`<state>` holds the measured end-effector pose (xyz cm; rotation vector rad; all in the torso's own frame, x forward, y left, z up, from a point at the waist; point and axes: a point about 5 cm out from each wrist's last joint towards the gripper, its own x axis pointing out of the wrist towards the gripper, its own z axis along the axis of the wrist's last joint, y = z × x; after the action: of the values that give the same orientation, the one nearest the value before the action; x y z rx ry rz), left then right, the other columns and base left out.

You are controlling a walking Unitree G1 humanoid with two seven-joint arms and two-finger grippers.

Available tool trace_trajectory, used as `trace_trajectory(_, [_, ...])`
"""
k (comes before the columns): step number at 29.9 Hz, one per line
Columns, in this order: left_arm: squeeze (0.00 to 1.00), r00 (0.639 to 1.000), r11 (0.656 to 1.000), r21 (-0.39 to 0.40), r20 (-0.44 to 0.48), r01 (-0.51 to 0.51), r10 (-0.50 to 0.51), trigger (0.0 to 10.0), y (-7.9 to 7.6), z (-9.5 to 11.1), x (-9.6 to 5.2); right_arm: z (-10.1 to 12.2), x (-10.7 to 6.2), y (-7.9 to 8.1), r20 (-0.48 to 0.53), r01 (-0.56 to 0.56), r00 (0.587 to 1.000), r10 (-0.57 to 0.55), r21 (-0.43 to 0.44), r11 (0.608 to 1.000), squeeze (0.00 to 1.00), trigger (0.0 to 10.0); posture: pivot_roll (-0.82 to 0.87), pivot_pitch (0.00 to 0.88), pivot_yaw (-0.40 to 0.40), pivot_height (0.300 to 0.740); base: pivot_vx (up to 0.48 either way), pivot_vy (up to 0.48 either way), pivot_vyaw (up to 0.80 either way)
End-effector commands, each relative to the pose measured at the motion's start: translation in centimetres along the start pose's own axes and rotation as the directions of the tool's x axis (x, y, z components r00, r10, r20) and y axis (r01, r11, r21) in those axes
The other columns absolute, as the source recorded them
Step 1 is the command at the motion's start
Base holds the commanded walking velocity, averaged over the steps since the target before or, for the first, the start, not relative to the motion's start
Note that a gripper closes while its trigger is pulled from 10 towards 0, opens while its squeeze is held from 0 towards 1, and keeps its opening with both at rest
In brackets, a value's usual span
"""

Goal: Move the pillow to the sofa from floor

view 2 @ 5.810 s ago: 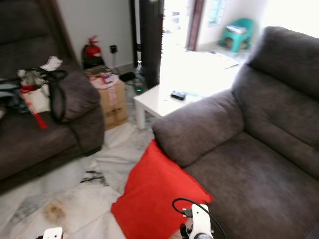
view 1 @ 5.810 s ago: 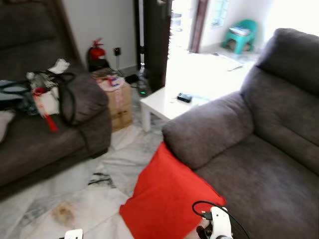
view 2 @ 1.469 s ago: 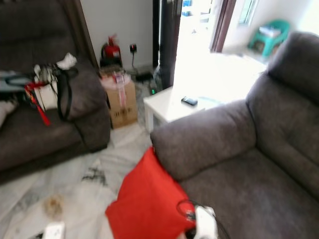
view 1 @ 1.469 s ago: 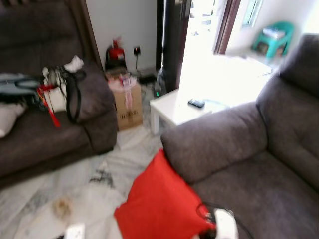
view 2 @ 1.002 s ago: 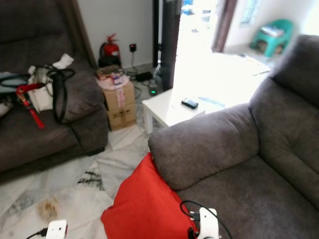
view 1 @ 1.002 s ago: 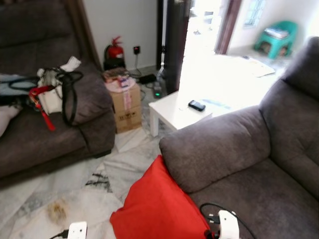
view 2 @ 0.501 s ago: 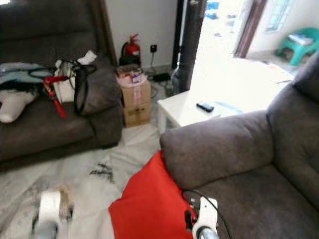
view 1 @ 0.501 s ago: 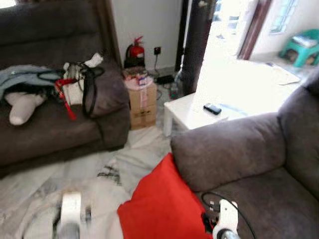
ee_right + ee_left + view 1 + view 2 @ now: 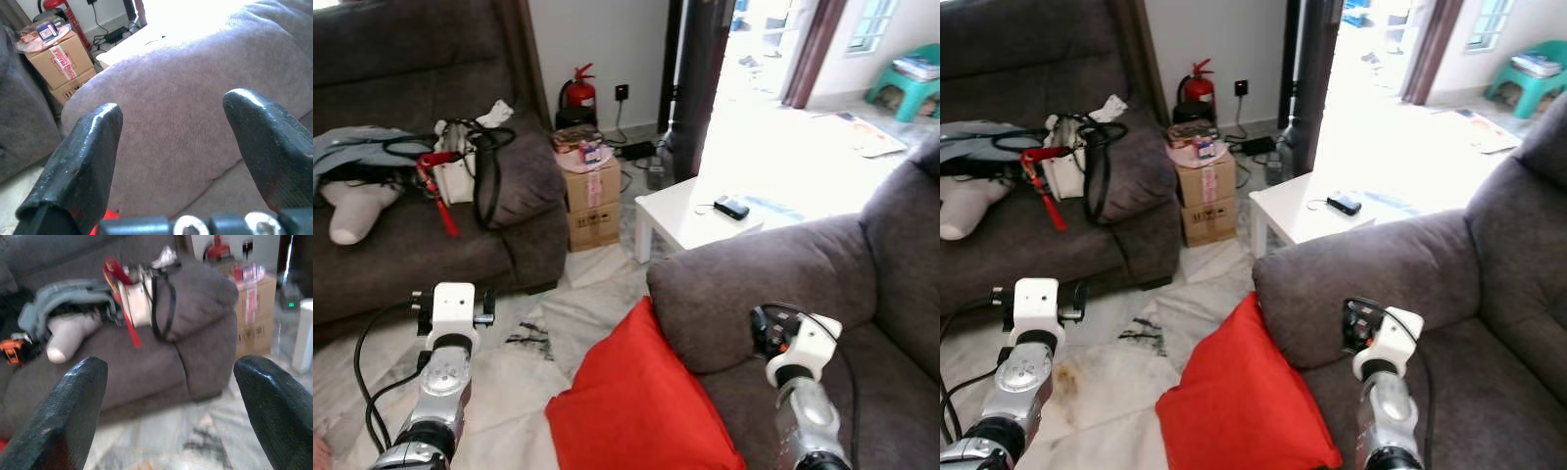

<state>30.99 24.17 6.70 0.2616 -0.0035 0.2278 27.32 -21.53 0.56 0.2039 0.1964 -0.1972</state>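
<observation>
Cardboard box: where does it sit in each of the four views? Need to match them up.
Left eye view: cardboard box, upper middle, between the dark sofa and the white table.
Right eye view: same spot.
Left wrist view: against the dark sofa's armrest.
Right wrist view: beyond the grey armrest, box at.
Shared landmark: red fire extinguisher behind the box.

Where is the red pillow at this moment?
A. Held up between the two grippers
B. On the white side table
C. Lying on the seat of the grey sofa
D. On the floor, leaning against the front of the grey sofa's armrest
D: the red pillow sits on the marble floor, propped against the grey sofa below its armrest, with neither gripper touching it.
</observation>
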Motion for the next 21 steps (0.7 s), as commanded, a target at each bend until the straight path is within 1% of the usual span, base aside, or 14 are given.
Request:
trace_trajectory(1, [0.00,1.000,1.000,0.000,0.024,0.002,-0.002,10.0,-0.1,0.1,-0.2,0.9,0.2,-0.4,0.049,0.009,0.999,-0.009,-0.003,1.000,0.00,10.0,0.07,0.000,-0.012,0.740,0.000,0.000,0.00])
trace_trajectory(4, [0.00,0.998,1.000,-0.018,0.066,-0.012,0.013,10.0,-0.3,0.4,-0.6,1.2,0.0,-0.1,0.099,-0.017,0.995,0.016,0.007,1.000,0.00,10.0,0.06,0.000,-0.017,0.740,0.000,0.000,0.00])
trace_trajectory(6, [0.00,0.998,1.000,-0.012,0.068,-0.005,0.006,10.0,-0.5,0.3,-0.8,1.3,-0.2,0.0,0.116,-0.024,0.993,0.023,0.003,1.000,0.00,10.0,0.04,0.000,-0.010,0.740,0.000,0.000,0.00])
trace_trajectory(9, [0.00,0.997,0.999,-0.010,0.070,0.033,-0.032,10.0,-1.4,0.2,-1.1,1.6,-0.5,0.1,0.164,-0.037,0.986,0.039,-0.015,0.999,0.00,10.0,0.01,0.000,-0.001,0.740,0.000,0.000,0.00])
trace_trajectory(11, [0.00,0.995,0.998,0.006,0.084,0.062,-0.062,10.0,-2.0,0.5,-1.1,2.1,-0.7,0.2,0.203,-0.042,0.978,0.046,-0.022,0.999,0.00,10.0,0.00,0.000,0.003,0.740,0.000,0.000,0.00])
trace_trajectory(12, [0.00,0.991,0.996,0.020,0.103,0.082,-0.084,10.0,-2.5,0.9,-1.1,2.7,-0.7,0.2,0.237,-0.045,0.970,0.049,-0.019,0.999,0.00,10.0,-0.01,0.000,0.007,0.740,0.000,0.000,0.00])
trace_trajectory(15, [0.00,0.982,0.994,0.040,0.155,0.104,-0.109,10.0,-3.2,1.9,-1.0,3.9,-0.7,0.3,0.296,-0.056,0.953,0.066,-0.043,0.997,0.00,10.0,-0.04,0.000,0.016,0.740,0.000,0.000,0.00])
trace_trajectory(16, [0.00,0.976,0.993,0.046,0.186,0.110,-0.116,10.0,-3.5,2.5,-1.1,4.6,-0.8,0.5,0.330,-0.071,0.940,0.086,-0.059,0.996,0.00,10.0,-0.05,0.000,0.017,0.740,0.000,0.000,0.00])
trace_trajectory(18, [0.00,0.970,0.993,0.036,0.217,0.108,-0.114,10.0,-3.5,3.0,-1.6,5.5,-1.4,0.9,0.370,-0.109,0.920,0.129,-0.073,0.991,0.00,10.0,-0.06,0.000,0.015,0.740,0.000,0.000,0.00])
trace_trajectory(21, [0.00,0.962,0.989,0.045,0.228,0.142,-0.148,10.0,-4.1,3.2,-2.0,5.6,-2.1,1.5,0.366,-0.182,0.909,0.200,-0.084,0.980,0.00,10.0,-0.06,0.000,0.014,0.740,0.000,0.000,0.00])
